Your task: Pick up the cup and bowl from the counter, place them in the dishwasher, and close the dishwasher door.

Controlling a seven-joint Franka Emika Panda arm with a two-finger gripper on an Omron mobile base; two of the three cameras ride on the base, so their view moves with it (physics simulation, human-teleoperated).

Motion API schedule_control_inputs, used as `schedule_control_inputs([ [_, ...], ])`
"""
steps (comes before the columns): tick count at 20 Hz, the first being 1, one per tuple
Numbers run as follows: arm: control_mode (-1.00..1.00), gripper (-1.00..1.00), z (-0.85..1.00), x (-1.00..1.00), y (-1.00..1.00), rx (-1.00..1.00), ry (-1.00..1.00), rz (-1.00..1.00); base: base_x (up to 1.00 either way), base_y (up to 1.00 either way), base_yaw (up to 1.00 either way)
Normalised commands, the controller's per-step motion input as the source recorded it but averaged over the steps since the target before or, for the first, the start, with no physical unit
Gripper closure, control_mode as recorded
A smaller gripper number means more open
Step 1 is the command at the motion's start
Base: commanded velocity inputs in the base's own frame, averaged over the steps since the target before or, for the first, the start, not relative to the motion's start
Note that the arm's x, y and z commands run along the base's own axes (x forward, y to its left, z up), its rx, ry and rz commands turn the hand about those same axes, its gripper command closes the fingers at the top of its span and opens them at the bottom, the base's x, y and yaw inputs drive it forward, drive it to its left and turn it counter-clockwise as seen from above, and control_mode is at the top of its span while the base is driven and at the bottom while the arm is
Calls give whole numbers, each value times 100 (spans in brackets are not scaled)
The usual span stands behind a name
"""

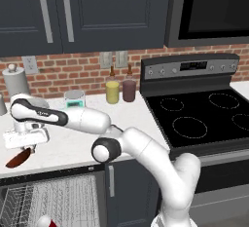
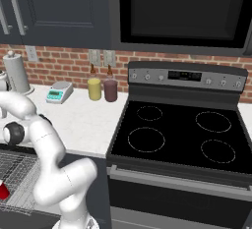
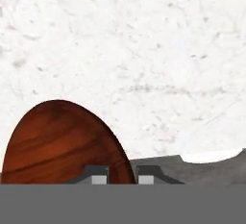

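The bowl [image 3: 62, 141] sits tilted at the tool [image 1: 28, 149], its rim caught between the two narrowed fingertips [image 3: 98, 175], so the tool is pinching the bowl by its edge just over the surface [image 1: 73, 143], probably for lifting. Below the tool, the cup [image 2: 4, 190] already lies in the open dishwasher [image 1: 53, 199] rack.

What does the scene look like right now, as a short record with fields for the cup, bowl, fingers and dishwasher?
cup: red, on the dishwasher rack
bowl: reddish-brown, tilted at the counter front edge, rim between the fingers
gripper: closed on the bowl rim, above the counter edge
dishwasher: open, wire rack showing
left to do: bowl into the rack, door shut
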Motion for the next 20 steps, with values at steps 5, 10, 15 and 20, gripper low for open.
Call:
schedule_control_inputs([
  [5, -100, 100, 5, -98, -46, -24, -12, -7, 0, 0, 0],
  [10, -100, 100, 0, -100, -61, -32, -14, -13, 0, 0, 0],
  [15, -100, 100, 10, -100, -62, -50, -5, -9, 0, 0, 0],
  [20, -100, 100, -6, -100, -57, -57, -17, -9, 0, 0, 0],
])
